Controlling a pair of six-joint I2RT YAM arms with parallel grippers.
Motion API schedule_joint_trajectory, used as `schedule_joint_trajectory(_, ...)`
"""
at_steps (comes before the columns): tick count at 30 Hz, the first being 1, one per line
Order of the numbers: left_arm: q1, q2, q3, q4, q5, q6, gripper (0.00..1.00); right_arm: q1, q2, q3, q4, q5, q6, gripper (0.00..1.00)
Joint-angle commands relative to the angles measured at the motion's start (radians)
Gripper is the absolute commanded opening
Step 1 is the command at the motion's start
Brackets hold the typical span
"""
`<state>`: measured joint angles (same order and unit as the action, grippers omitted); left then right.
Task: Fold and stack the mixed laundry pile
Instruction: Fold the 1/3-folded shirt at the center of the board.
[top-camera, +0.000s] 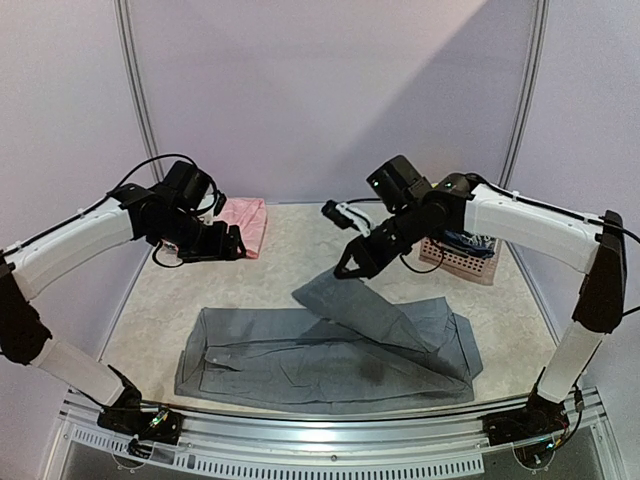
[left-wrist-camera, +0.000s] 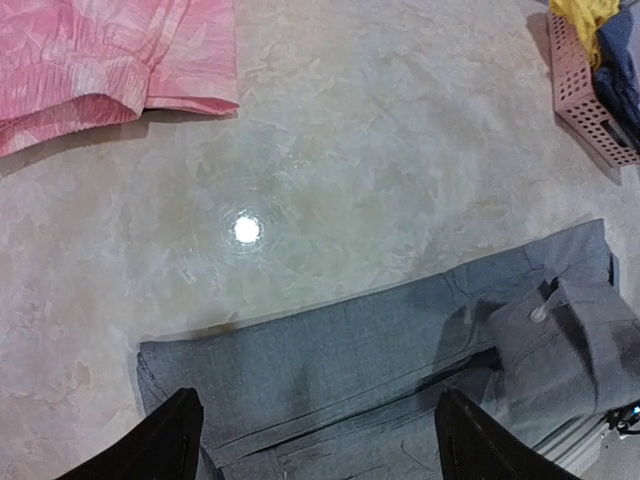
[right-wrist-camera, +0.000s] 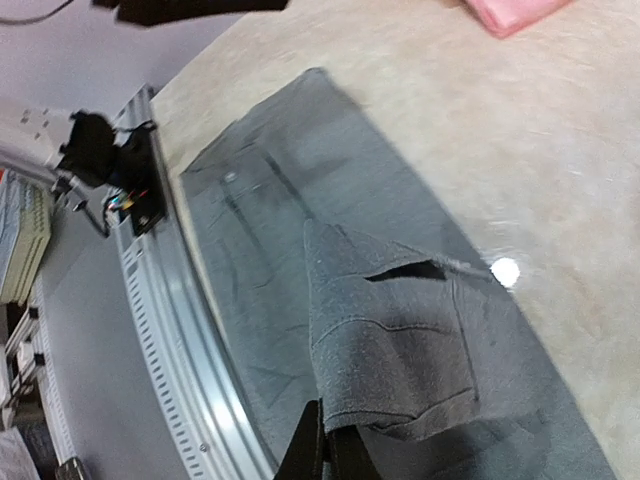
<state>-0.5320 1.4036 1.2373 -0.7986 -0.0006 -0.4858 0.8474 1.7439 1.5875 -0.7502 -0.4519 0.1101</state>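
Observation:
The grey collared shirt (top-camera: 330, 355) lies spread across the near half of the table; it also shows in the left wrist view (left-wrist-camera: 380, 350). My right gripper (top-camera: 350, 268) is shut on a sleeve of the grey shirt (right-wrist-camera: 400, 350) and holds it lifted above the shirt's body. My left gripper (top-camera: 228, 245) is open and empty, raised over the far left of the table; its fingertips (left-wrist-camera: 170, 440) frame the shirt's edge. A navy garment and a yellow piece (left-wrist-camera: 585, 15) lie in the pink basket (top-camera: 460, 260).
A folded pink garment (top-camera: 245, 220) lies at the far left of the table, also in the left wrist view (left-wrist-camera: 100, 60). The pink slatted basket (left-wrist-camera: 590, 100) stands at the far right. A metal rail (top-camera: 330, 425) runs along the near edge.

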Motion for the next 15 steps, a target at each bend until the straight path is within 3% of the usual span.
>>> schedule_joint_trajectory(1,-0.026,-0.093,-0.09,0.07,0.078,0.003,0.82,0.089,-0.01,-0.023,-0.016,-0.147,-0.172,0.04)
schedule_joint_trajectory(5,-0.026,-0.13,-0.116,0.073,0.149,0.04,0.82,0.099,-0.028,-0.055,-0.004,-0.198,-0.215,0.04)
schedule_joint_trajectory(10,-0.046,-0.123,-0.157,0.201,0.431,0.089,0.83,0.099,-0.042,-0.076,-0.021,-0.254,-0.278,0.03)
schedule_joint_trajectory(15,-0.097,-0.02,-0.141,0.276,0.638,0.095,0.85,0.099,-0.14,-0.204,0.001,-0.238,-0.452,0.0)
